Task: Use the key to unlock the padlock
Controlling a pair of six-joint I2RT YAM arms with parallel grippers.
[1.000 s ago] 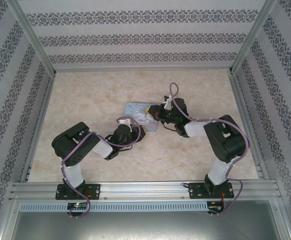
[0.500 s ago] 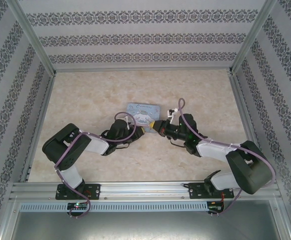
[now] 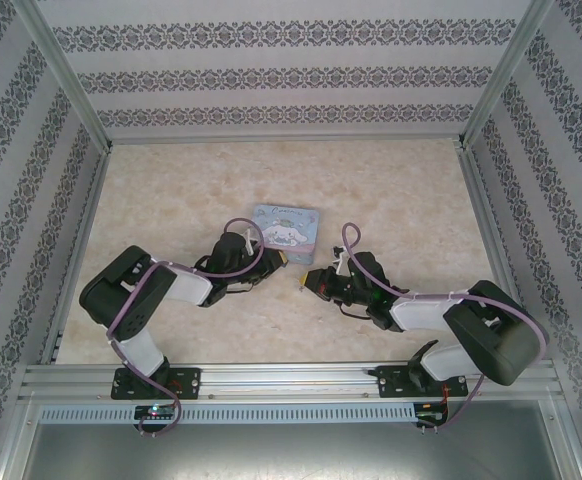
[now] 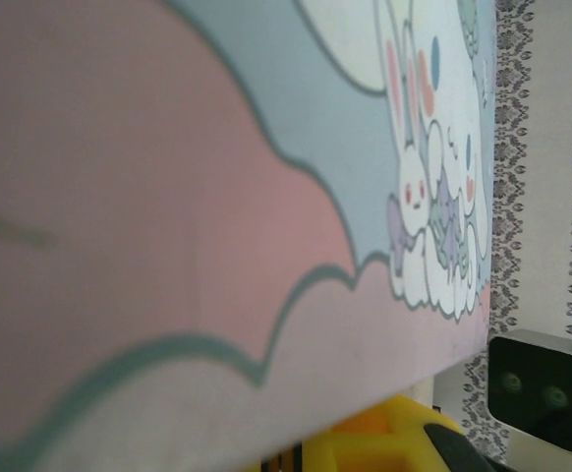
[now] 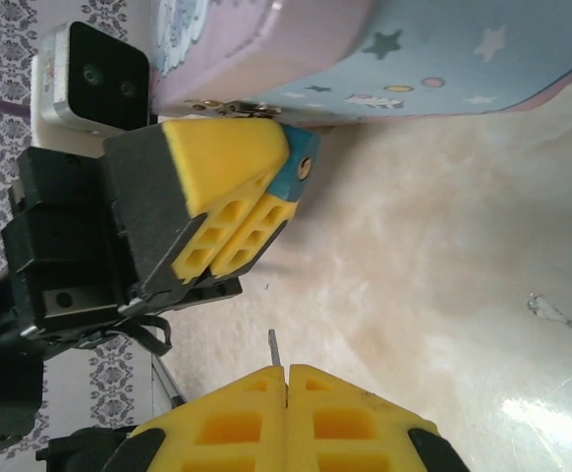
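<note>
The small blue padlock (image 5: 297,173) is pinched at the tips of my left gripper (image 5: 269,197), its keyhole end facing out, right beside the bottom edge of the pastel tin (image 5: 394,59). My right gripper (image 5: 286,370) is shut on the thin dark key (image 5: 273,346), whose tip sticks out past the pads and points toward the padlock across a gap of bare table. From above, the left gripper (image 3: 274,262) sits at the tin's near edge and the right gripper (image 3: 304,280) lies just right of it and nearer to me.
The cartoon-dog tin (image 3: 287,228) lies flat mid-table, and its lid (image 4: 217,197) is very close in the left wrist view, above one yellow finger (image 4: 384,442). Marbled tabletop (image 3: 171,190) extends around it, bounded by patterned walls (image 3: 271,75).
My right arm has pulled back from beside the tin toward the near side, lowering and stretching out. The left gripper has stayed at the tin's near edge, shifting slightly.
</note>
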